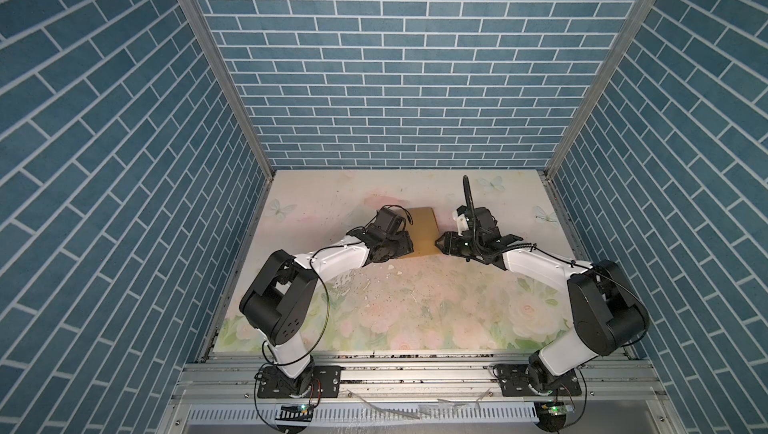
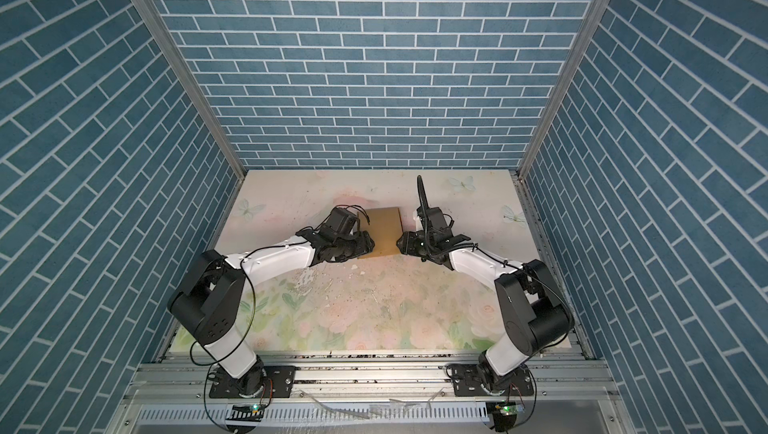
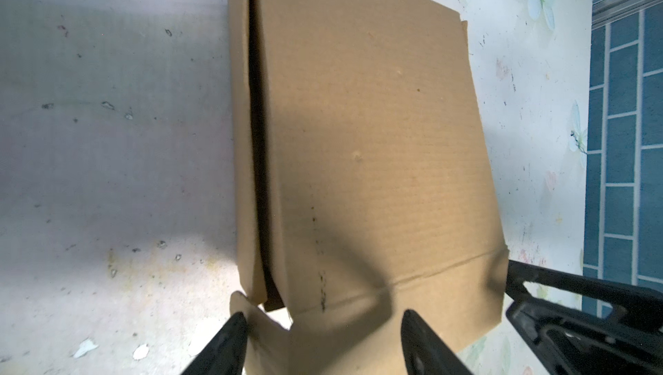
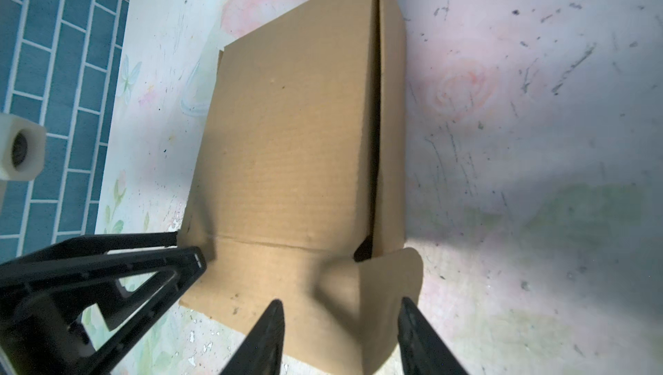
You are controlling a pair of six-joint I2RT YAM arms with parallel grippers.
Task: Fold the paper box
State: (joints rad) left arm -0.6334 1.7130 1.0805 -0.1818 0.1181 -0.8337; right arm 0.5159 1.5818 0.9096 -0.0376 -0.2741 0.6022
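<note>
**Box** (image 1: 423, 226): plain brown cardboard. It lies on the worktop (image 1: 415, 311) in the rear half, about midway between the left and right edges, with its long axis running front to rear. In both top views it sits between the two grippers. The top panel is folded over, and a dark slit runs along each long side where panel and side wall do not meet. At the near end a flap (image 3: 430, 301) lies out beyond a crease. It has a rounded tab at each corner: the left tab (image 3: 263, 333) and the right tab (image 4: 389, 276), which curls upward.

**Left gripper** (image 1: 409, 246): at the box's near left corner, jaws released and well apart. In the left wrist view its fingers (image 3: 229, 344) stand either side of the left tab and part of the flap, with one tip at the tab's rounded edge. Whether it presses the cardboard cannot be told.

**Right gripper** (image 1: 439, 242): at the near right corner, jaws apart and clamped on nothing. In the right wrist view its fingers (image 4: 267, 337) straddle the right tab over the flap.

Each wrist view also shows the other gripper at the flap's opposite corner, touching or just beside the cardboard.

**Surroundings:** the worktop has a faded floral print, scuffs and white chips (image 3: 86, 348). Blue brick-pattern walls (image 1: 415, 58) enclose three sides.
</note>
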